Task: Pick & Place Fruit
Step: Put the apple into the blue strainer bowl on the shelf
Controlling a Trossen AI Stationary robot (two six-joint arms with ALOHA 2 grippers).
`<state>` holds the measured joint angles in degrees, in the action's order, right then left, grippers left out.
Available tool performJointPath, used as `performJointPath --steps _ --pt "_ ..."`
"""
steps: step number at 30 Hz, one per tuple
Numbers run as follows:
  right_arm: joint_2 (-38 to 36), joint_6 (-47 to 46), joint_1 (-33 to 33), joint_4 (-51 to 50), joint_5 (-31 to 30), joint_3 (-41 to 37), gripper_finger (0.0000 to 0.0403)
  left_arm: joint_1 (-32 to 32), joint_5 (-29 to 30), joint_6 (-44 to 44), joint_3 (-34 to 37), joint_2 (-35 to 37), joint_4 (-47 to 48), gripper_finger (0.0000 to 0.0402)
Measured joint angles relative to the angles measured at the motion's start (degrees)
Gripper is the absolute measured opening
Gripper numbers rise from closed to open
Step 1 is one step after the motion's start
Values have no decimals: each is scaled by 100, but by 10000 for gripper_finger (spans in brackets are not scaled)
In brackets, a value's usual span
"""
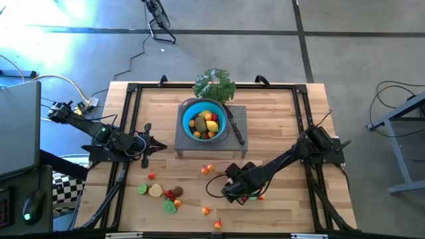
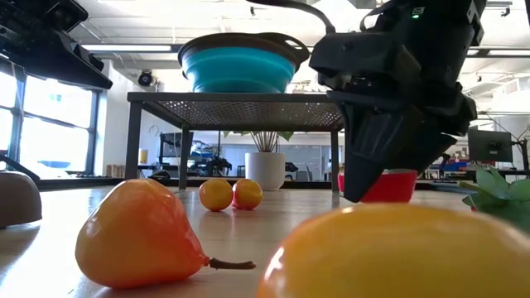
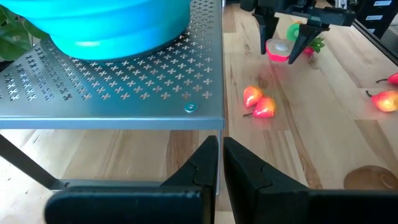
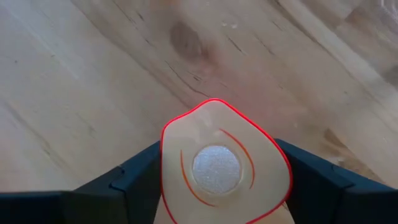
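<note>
between the fingers of the right gripper (image 4: pixel 221 180) sits a cream fruit slice (image 4: pixel 217 165) with a red rim and a round white patch at its middle; the two dark fingers (image 4: pixel 134 177) stand wide and press on either side of it, so the slice is held. under it is the bare wooden table (image 4: pixel 81 74). from the left wrist view the same slice (image 3: pixel 278 50) hangs pinched above the boards, with a green piece (image 3: pixel 293 31) just behind the fingers.

from above, the right gripper (image 1: pixel 234 189) is at the near side of the table, in front of the grey perforated stand (image 1: pixel 236 126). a pair of small red-orange fruits (image 1: pixel 208 170) lies on the boards between those fingers and the stand. off to the side lie more fruits: a green slice (image 1: pixel 142 189), a cream one (image 1: pixel 155 191), a brown one (image 1: pixel 177 191), another green piece (image 1: pixel 170 206) and a small orange fruit (image 1: pixel 206 211).

farther off, the left gripper (image 1: pixel 161 145) waits beside the stand with its fingers (image 3: pixel 202 168) pressed together and nothing between them. beyond both grippers, the blue bowl (image 1: pixel 187 109) stands on the stand with yellow, red and brown fruit inside it. a black-handled knife (image 1: pixel 236 133) lies on the stand beside the bowl, and a leafy green plant in a white pot stands behind the stand.
</note>
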<state>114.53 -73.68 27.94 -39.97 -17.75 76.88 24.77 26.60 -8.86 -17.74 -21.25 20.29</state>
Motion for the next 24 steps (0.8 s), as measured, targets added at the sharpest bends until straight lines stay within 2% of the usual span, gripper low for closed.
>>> performJointPath --steps 6,12,17,20,24 --pt "-1 50 4 -5 -1 0 260 0 1 0 -2 -1 0 22" --pt "-1 47 4 -8 8 0 290 0 0 0 0 -1 0 22" --pt "-1 50 6 -4 231 0 263 0 1 0 -1 0 0 22" --pt "-3 50 7 -2 286 0 261 0 1 0 0 -1 0 22" --pt "-1 47 15 -10 298 0 298 0 1 0 -2 -1 0 22"
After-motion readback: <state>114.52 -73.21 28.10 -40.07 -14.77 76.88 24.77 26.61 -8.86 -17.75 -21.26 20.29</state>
